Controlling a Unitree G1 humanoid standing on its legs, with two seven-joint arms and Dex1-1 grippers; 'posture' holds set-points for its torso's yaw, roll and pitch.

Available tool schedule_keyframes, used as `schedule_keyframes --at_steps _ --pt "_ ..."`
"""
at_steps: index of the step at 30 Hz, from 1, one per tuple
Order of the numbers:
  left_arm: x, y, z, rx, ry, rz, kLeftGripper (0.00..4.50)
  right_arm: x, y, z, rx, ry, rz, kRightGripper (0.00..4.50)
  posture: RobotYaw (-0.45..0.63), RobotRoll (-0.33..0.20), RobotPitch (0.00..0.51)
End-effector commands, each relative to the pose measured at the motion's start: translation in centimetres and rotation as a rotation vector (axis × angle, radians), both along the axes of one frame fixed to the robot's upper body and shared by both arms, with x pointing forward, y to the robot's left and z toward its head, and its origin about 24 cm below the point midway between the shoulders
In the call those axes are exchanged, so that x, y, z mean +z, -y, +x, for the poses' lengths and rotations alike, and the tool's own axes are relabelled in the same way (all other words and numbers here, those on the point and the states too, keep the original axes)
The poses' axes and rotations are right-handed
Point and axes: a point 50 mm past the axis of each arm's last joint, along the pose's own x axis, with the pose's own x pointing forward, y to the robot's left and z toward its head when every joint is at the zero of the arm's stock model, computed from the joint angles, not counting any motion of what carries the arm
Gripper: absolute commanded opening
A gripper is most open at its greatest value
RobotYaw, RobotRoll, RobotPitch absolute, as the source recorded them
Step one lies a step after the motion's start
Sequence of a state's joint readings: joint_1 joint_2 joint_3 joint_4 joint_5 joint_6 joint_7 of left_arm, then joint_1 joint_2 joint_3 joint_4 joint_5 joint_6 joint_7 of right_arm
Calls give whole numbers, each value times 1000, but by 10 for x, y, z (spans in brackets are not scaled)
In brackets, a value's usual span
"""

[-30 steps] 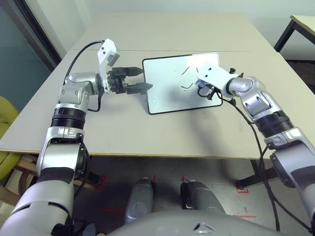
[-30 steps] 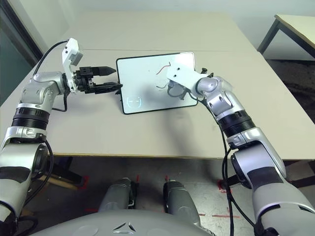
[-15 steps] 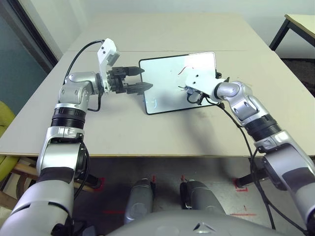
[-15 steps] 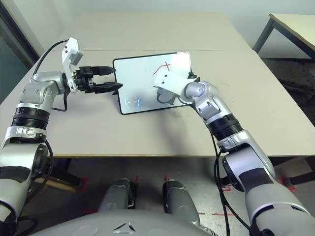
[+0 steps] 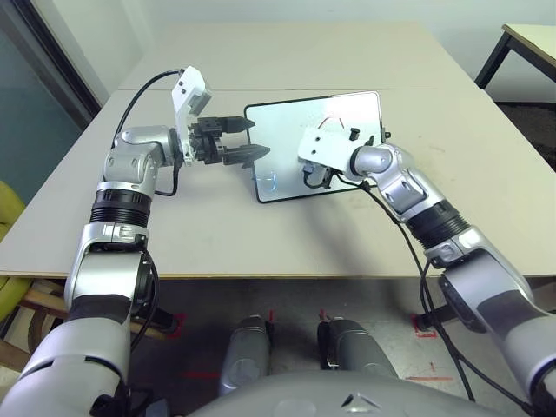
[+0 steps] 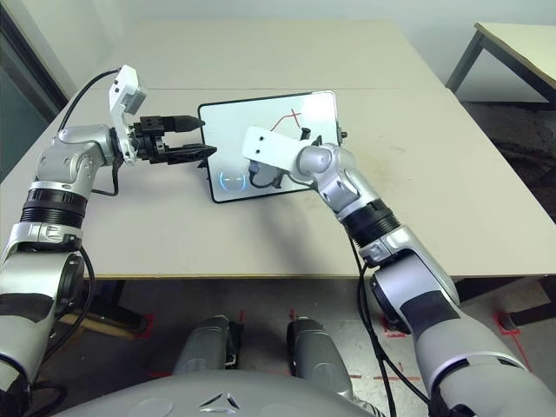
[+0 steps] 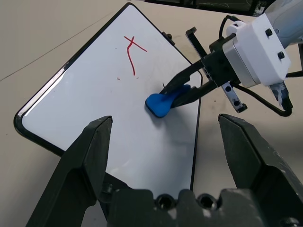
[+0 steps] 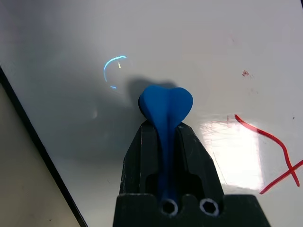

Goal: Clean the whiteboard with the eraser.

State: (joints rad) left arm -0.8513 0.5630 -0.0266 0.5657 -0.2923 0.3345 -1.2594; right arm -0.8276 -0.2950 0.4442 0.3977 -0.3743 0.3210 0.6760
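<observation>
On my feed the table [image 5: 200, 234] takes up much of the middle of the frame, with the whiteboard [image 5: 287, 139] on it, just above centre in the head view. My left gripper [image 5: 260, 138] is at the board's left edge, fingers apart and holding nothing. My right gripper [image 7: 168, 97] has its fingers clamped on the eraser [image 7: 158, 105], which is over the lower middle of the board; I can't tell if it's pressing. I'd call the wipe partly done: much of the surface I can see looks white, but the crossed red line [image 7: 129, 47] remains towards the board's upper right in the head view, and small red specks [image 8: 245, 73] need rubbing out too.
</observation>
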Motion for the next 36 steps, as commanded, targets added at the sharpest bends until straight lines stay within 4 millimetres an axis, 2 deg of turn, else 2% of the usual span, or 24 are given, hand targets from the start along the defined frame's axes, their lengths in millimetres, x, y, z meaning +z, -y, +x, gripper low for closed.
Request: schedule_keyframes --at_steps 1,16,25,30,36 --pt "3 0 1 -2 10 8 4500 -7 8 1 -15 -25 -32 250 165 0 30" --pt "1 2 1 -9 7 6 4500 -16 72 -2 -154 -55 -100 249 153 0 28" --pt "0 1 1 -4 8 5 4500 -11 96 -2 -208 -46 -127 249 153 0 28" --pt "0 1 2 -2 9 7 4500 -12 89 -3 -184 -44 -122 249 153 0 28" --pt "1 0 2 3 11 5 4500 -19 58 -7 -96 -55 -110 248 156 0 31"
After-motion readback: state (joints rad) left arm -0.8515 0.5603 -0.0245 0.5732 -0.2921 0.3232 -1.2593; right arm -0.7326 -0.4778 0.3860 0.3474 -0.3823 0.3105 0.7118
